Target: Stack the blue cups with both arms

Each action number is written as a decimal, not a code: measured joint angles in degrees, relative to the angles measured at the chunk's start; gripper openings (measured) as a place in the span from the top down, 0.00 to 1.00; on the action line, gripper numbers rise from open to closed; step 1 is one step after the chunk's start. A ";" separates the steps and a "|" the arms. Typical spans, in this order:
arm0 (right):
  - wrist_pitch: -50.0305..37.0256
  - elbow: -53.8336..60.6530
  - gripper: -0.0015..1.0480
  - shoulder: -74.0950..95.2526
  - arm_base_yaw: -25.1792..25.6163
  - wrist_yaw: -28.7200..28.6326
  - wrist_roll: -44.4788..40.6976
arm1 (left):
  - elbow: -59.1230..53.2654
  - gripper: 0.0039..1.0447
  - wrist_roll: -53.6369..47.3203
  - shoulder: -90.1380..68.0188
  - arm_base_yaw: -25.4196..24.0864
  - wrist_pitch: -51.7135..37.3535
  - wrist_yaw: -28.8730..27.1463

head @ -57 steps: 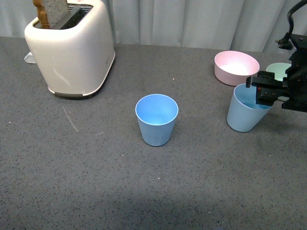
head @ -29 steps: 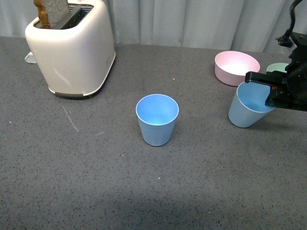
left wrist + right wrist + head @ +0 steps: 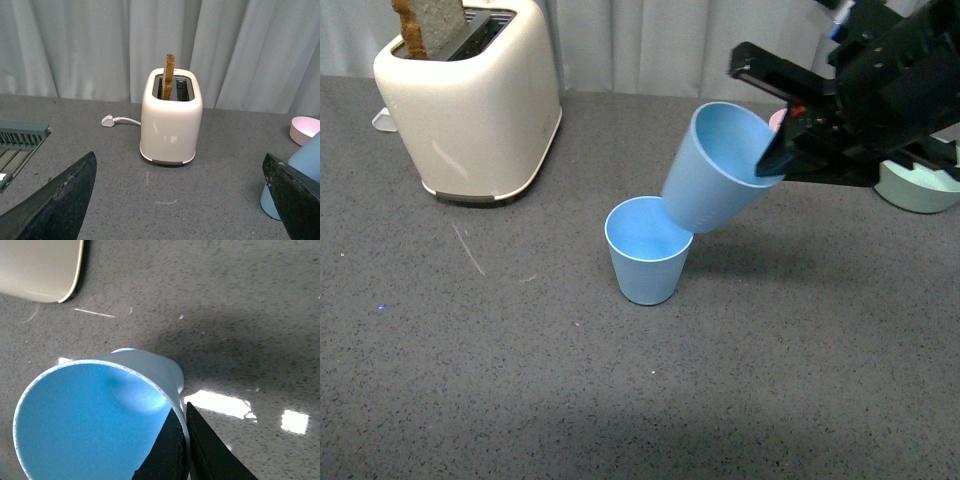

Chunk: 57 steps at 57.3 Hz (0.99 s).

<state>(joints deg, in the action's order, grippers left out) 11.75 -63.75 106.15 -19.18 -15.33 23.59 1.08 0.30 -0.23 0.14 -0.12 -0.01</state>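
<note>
One blue cup (image 3: 646,258) stands upright on the grey table at the middle. My right gripper (image 3: 782,150) is shut on the rim of the second blue cup (image 3: 714,170), holding it tilted in the air with its base just over the standing cup's rim. In the right wrist view the held cup (image 3: 90,420) fills the lower left, its rim pinched between the jaws of the right gripper (image 3: 183,440). My left gripper (image 3: 182,200) is open and empty, high over the table; the standing cup (image 3: 272,202) shows by one of its fingers (image 3: 295,195).
A cream toaster (image 3: 470,100) with a slice of toast stands at the back left. A pink bowl (image 3: 304,129) and a green bowl (image 3: 920,185) sit at the back right, the pink one hidden behind my right arm in the front view. A curtain backs the table.
My right gripper has lifted the blue cup off the table at the right and carried it left and up, tilting it over the standing cup.
</note>
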 joint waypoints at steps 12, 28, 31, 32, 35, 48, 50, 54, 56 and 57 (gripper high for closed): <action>1.16 -3.85 0.99 2.01 -3.50 2.16 1.09 | 0.00 0.06 -0.02 0.00 0.00 0.00 0.02; 1.81 -3.96 0.85 3.26 -3.96 2.64 1.64 | 0.00 0.06 -0.02 0.00 0.00 0.00 0.02; 1.44 -3.93 0.75 3.23 -3.85 2.36 2.19 | 0.00 0.06 -0.02 0.00 0.00 0.00 0.02; 1.03 -3.91 0.72 3.23 -3.80 2.38 2.34 | 0.00 0.06 0.00 0.00 0.00 0.00 0.02; -1.62 -3.06 0.60 2.60 -3.58 3.78 2.21 | 0.00 0.06 0.00 0.00 0.00 0.00 0.00; -8.57 -0.02 0.28 0.15 -3.17 10.36 1.27 | 0.00 0.06 -0.02 0.00 0.00 0.00 0.02; -25.29 6.51 0.36 0.17 -3.26 21.90 -4.76 | 0.00 0.06 -0.02 0.00 0.00 0.00 0.02; -44.57 16.17 0.46 -0.07 -2.73 31.19 -11.65 | 0.00 0.06 -0.02 0.02 0.00 0.00 0.04; -57.22 22.47 0.53 -0.63 -1.81 33.55 -15.98 | 0.00 0.06 -0.02 0.00 0.00 0.07 -0.17; -59.91 23.80 0.55 -0.87 -1.53 33.77 -16.68 | 0.00 0.06 -0.02 0.00 0.00 0.07 -0.15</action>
<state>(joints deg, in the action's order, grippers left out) -48.16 -39.94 105.27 -20.71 18.44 6.92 1.08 0.27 -0.23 0.14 -0.05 -0.16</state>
